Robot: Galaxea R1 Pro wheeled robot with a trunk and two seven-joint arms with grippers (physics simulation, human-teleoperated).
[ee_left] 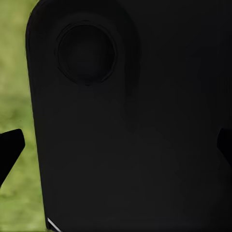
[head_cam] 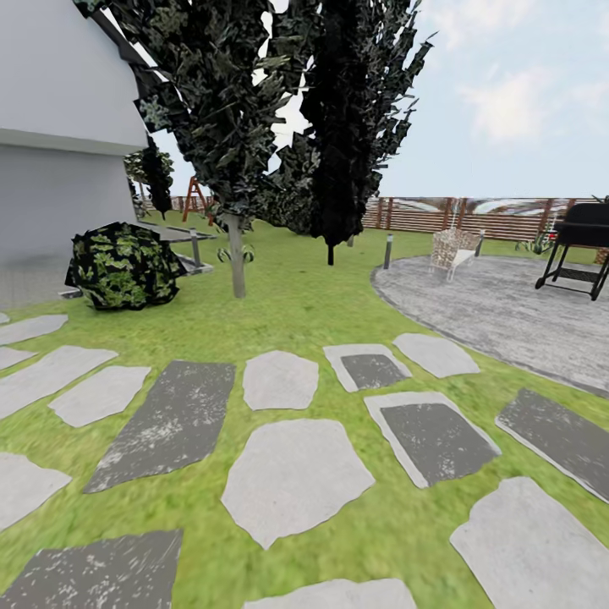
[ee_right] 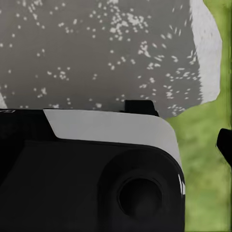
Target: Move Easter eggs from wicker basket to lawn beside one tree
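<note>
The Easter eggs and the wicker basket are out of view. The lawn [head_cam: 296, 296] spreads ahead of me in the head view, crossed by flat stepping stones. A leafy tree with a slim pale trunk [head_cam: 238, 258] stands on the grass left of centre. Beside it is a narrow dark cypress-like tree [head_cam: 337, 127]. In the left wrist view my left gripper [ee_left: 116, 147] is open, its dark fingertips [ee_left: 10, 150] wide apart against a black part of the robot. In the right wrist view my right gripper [ee_right: 116, 145] hangs over a grey stone and grass, with one fingertip [ee_right: 225, 145] showing far out at the edge.
Grey and dark stepping stones [head_cam: 292, 478] fill the near ground. A white house wall [head_cam: 59, 127] and a dark bush [head_cam: 124, 265] lie at the left. At the right a round gravel patio [head_cam: 507, 313] holds a wicker chair [head_cam: 451, 249] and a black grill [head_cam: 582, 245]. A slatted fence [head_cam: 474, 216] closes the back.
</note>
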